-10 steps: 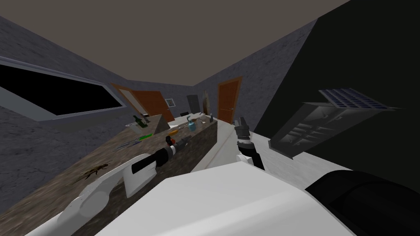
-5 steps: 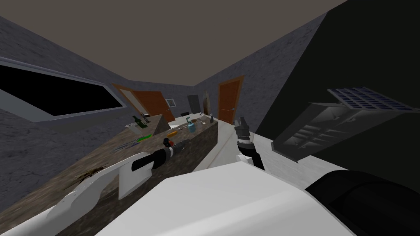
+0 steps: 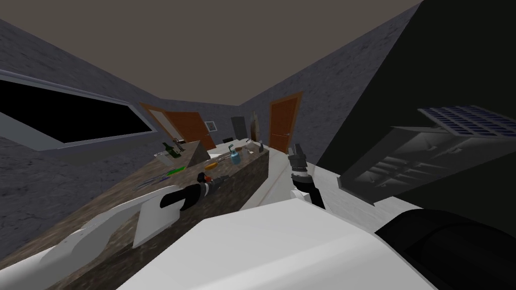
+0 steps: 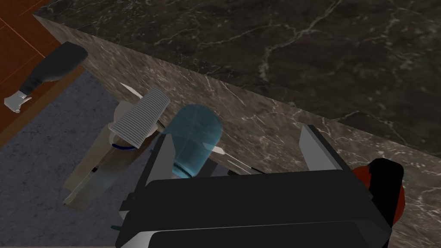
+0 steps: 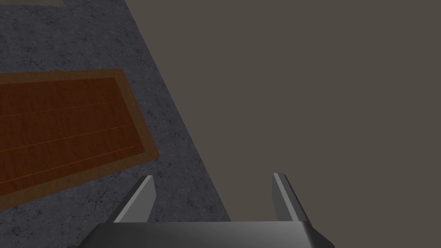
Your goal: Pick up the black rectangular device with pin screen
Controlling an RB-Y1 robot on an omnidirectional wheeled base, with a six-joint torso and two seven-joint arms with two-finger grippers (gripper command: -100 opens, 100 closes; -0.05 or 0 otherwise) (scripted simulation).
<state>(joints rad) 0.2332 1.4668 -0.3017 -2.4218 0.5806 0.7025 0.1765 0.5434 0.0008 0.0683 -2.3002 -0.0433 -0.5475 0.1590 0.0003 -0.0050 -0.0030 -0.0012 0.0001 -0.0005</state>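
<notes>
Black boxy device [image 4: 386,185], red-edged, beside spread left jaws; right jaws spread.

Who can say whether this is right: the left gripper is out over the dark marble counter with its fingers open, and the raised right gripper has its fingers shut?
One detail is wrong. The right gripper has its fingers open, not shut: the right wrist view shows them standing well apart. The left gripper is indeed open over the dark marble counter.
</notes>
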